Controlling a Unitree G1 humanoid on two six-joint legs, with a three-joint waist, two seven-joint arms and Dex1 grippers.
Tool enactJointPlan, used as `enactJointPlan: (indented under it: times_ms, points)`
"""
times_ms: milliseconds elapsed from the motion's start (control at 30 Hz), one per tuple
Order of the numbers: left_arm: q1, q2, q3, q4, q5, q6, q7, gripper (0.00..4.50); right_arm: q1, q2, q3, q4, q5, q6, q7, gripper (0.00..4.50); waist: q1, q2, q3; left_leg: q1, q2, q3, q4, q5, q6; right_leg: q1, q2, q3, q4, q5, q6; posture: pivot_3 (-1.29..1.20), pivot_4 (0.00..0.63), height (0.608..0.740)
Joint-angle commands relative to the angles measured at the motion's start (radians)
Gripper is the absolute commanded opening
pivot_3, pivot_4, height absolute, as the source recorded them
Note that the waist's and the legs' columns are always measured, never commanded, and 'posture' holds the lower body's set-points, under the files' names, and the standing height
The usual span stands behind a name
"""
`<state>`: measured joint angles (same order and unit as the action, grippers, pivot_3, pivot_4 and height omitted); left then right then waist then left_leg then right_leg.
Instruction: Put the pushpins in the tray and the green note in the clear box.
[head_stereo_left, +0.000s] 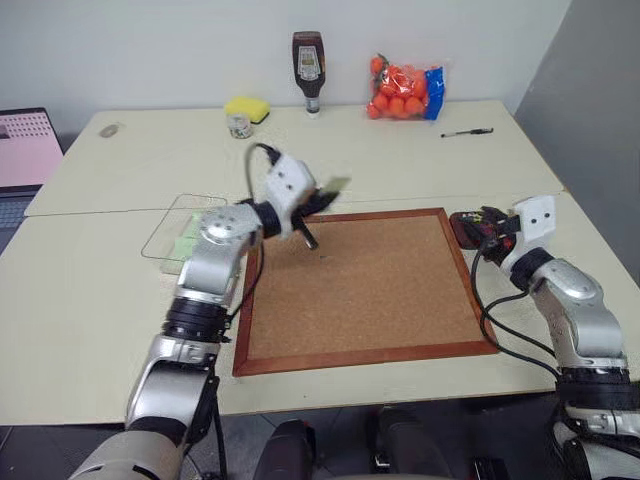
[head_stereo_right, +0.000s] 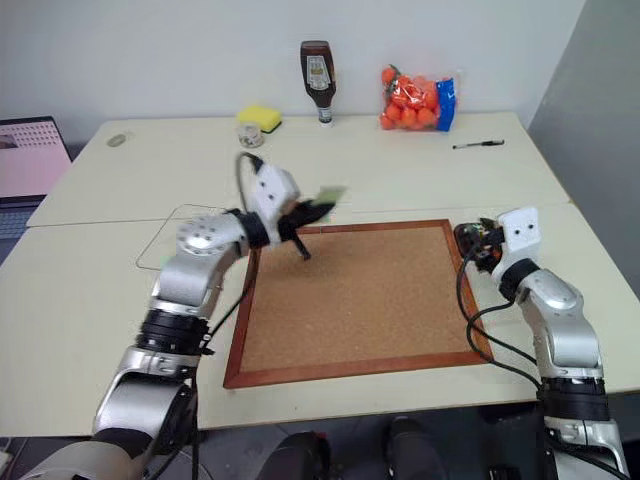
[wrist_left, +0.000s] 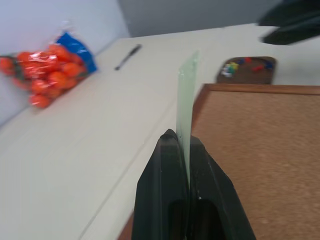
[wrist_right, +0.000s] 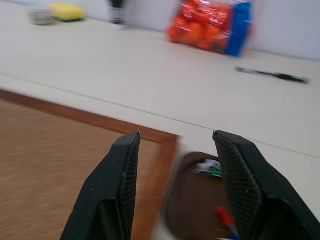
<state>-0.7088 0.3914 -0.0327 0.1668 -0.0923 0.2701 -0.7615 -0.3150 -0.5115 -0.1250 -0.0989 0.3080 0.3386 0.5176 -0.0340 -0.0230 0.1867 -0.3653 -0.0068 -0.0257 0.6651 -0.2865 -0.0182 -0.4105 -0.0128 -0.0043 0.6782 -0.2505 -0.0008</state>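
Left gripper (wrist_left: 184, 145): its two black fingers are pinched tight on the green note (wrist_left: 187, 95). It holds the note up in the air over the far left corner of the corkboard (head_stereo_left: 370, 290).

Green note: a thin pale green slip, standing on its edge between the fingers. It is not in the box yet.

Clear box (head_stereo_left: 172, 232): it sits on the table just left of the corkboard, close to the left arm. Something pale green seems to lie inside it, but I cannot tell what it is.

Right gripper (wrist_right: 176, 150): its fingers stand apart with nothing between them. It is over the tray, at the far right corner of the corkboard.

Tray (wrist_right: 196, 200): a small dark brown dish just right of the corkboard.

Pushpins (wrist_left: 245, 64): little red, green and other coloured pins lie in the tray.

Corkboard: I see one tiny dark speck (head_stereo_left: 321, 258) near the far left part. It may be a pin, but it is too small to tell.

Done so far: I think the pins are mostly or all in the tray.

Still to do: carry the green note left to the clear box and let it go inside.
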Motion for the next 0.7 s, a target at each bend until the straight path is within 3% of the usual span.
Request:
enactJointPlan:
  times_ms: [33,167,300,500,700]
  points:
    - [0.071,0.037,0.113,-0.205,-0.005,0.192,0.152,0.0,-0.009,-0.026,0.094,-0.251,0.116,0.126,0.114,2.46,0.001,0.0,0.0,0.0,0.0,-0.001,0.0,0.0,0.0,0.0,0.0,-0.001,0.0,0.0,0.0,0.0,0.15,0.74]
    - [0.176,0.064,0.222,-0.324,0.017,0.367,0.296,0.0,-0.107,-0.039,0.239,-0.282,0.129,0.217,0.22,2.46,0.0,0.0,0.0,0.0,0.0,-0.003,0.001,0.0,0.0,0.001,0.0,-0.002,0.0,0.0,0.0,0.0,0.15,0.74]
    - [0.203,0.086,0.291,-0.309,0.012,0.461,0.38,0.0,-0.225,-0.023,0.324,-0.201,0.085,0.249,0.257,2.46,0.009,-0.002,0.001,0.0,0.0,-0.005,0.001,0.0,0.0,0.001,0.0,-0.004,0.0,0.0,0.0,0.0,0.15,0.74]
    - [0.19,0.099,0.321,-0.266,-0.003,0.518,0.431,0.0,-0.361,0.043,0.37,-0.069,0.035,0.214,0.27,2.46,0.025,-0.002,0.001,0.0,-0.001,-0.005,0.002,0.0,-0.001,0.002,-0.002,-0.005,-0.001,0.0,0.0,0.0,0.15,0.74]
    - [0.183,0.094,0.336,-0.246,-0.023,0.549,0.476,0.0,-0.378,0.068,0.376,-0.048,0.012,0.199,0.286,2.46,0.028,-0.002,0.001,-0.002,-0.001,-0.006,0.0,0.0,-0.001,0.0,-0.002,-0.007,-0.002,0.003,-0.005,0.0,0.15,0.74]
